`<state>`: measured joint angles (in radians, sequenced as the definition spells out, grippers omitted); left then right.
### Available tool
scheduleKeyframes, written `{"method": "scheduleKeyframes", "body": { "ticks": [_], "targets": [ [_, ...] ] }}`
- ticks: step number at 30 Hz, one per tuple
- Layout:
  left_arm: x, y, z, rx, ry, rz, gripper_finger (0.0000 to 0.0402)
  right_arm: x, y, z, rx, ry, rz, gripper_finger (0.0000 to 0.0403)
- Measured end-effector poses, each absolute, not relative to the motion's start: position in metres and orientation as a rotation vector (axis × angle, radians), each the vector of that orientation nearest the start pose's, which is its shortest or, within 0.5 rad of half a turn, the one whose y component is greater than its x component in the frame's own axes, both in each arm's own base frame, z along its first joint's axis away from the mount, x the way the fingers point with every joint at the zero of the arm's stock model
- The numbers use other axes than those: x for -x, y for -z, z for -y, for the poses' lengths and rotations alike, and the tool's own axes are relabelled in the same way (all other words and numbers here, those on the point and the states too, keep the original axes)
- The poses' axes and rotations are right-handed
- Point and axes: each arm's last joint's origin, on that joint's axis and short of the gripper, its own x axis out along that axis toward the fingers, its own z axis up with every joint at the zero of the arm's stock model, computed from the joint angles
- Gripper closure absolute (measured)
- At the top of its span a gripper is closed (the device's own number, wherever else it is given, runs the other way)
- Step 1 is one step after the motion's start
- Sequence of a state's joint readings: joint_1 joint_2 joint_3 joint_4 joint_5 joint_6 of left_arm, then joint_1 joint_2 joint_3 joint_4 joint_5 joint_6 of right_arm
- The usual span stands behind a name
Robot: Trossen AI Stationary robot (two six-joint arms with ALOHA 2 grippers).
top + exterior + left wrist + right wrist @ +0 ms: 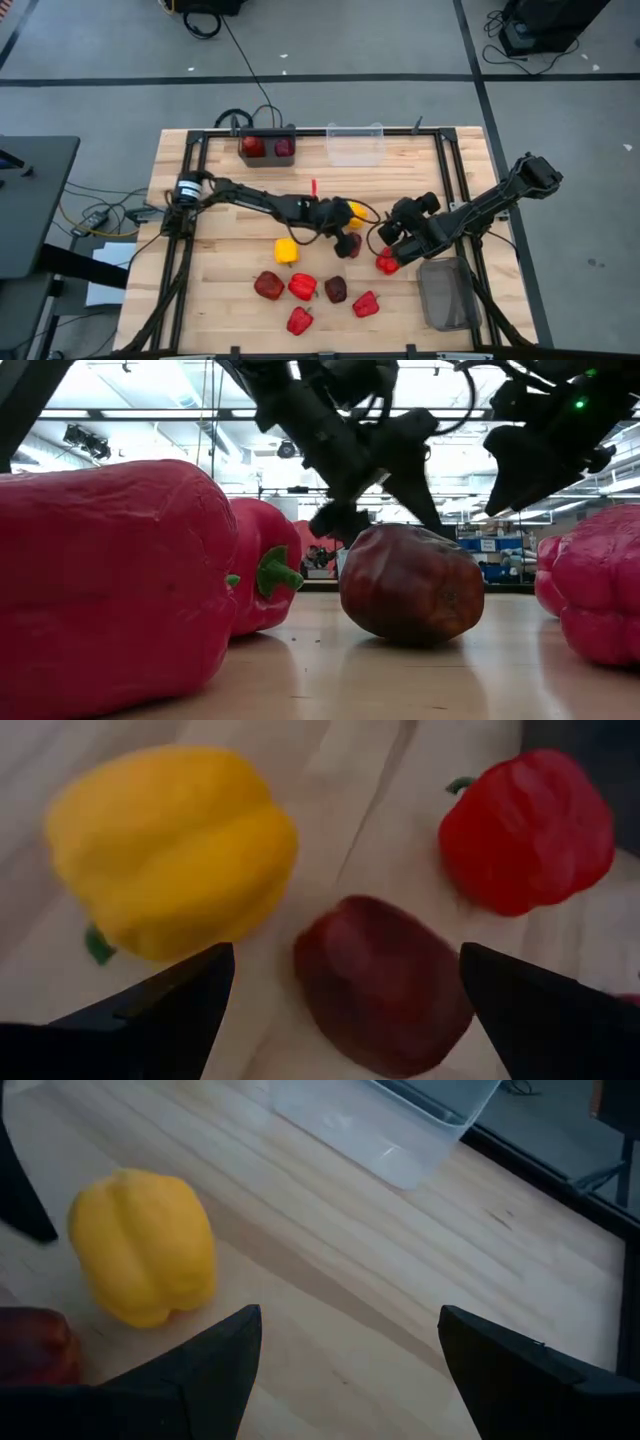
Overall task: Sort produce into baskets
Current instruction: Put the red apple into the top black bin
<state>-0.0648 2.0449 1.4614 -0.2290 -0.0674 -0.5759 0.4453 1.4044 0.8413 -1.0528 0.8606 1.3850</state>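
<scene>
My left gripper (343,238) is open just above a dark maroon fruit (380,985) that rests on the table near its middle. Its fingers stand on either side of the fruit, and I see no touch. A yellow pepper (354,211) lies just beyond the fruit and a red pepper (387,263) to its right. My right gripper (393,238) is open and empty above the table, close to the red pepper; its wrist view shows the yellow pepper (145,1245) and the clear bin (400,1125).
A dark grey bin (267,148) with two dark fruits and a clear bin (355,146) stand at the far edge. A mesh bin (447,293) stands near right. A second yellow pepper (286,251), several red peppers (302,287) and a maroon fruit (336,290) lie toward the near edge.
</scene>
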Motion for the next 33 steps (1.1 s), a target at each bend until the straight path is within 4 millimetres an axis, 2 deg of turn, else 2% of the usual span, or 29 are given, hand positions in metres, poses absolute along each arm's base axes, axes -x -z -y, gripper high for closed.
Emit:
{"method": "scheduleKeyframes", "body": {
  "ticks": [6, 10, 16, 24, 29, 33],
  "targets": [
    [-0.458, -0.183, 0.043, 0.529, -0.220, -0.778, 0.0009, -0.199, -0.197, -0.077, -0.176, 0.989, -0.760, 0.0089],
    [-0.461, -0.182, 0.052, 0.503, -0.259, -0.766, 0.0009, -0.197, -0.197, -0.079, -0.152, 0.975, -0.768, 0.0089],
    [-0.457, -0.170, 0.055, 0.472, -0.345, -0.818, 0.0009, -0.193, -0.197, -0.082, -0.106, 0.955, -0.794, 0.0089],
    [-0.457, -0.149, 0.074, 0.488, -0.322, -0.866, 0.0009, -0.192, -0.198, -0.082, -0.049, 0.943, -0.809, 0.0089],
    [-0.449, -0.144, 0.072, 0.462, -0.372, -0.957, 0.0009, -0.191, -0.198, -0.081, -0.021, 0.945, -0.807, 0.0089],
    [-0.443, -0.150, 0.065, 0.400, -0.370, -1.013, 0.0010, -0.191, -0.198, -0.081, -0.021, 0.948, -0.800, 0.0089]
  ]
}}
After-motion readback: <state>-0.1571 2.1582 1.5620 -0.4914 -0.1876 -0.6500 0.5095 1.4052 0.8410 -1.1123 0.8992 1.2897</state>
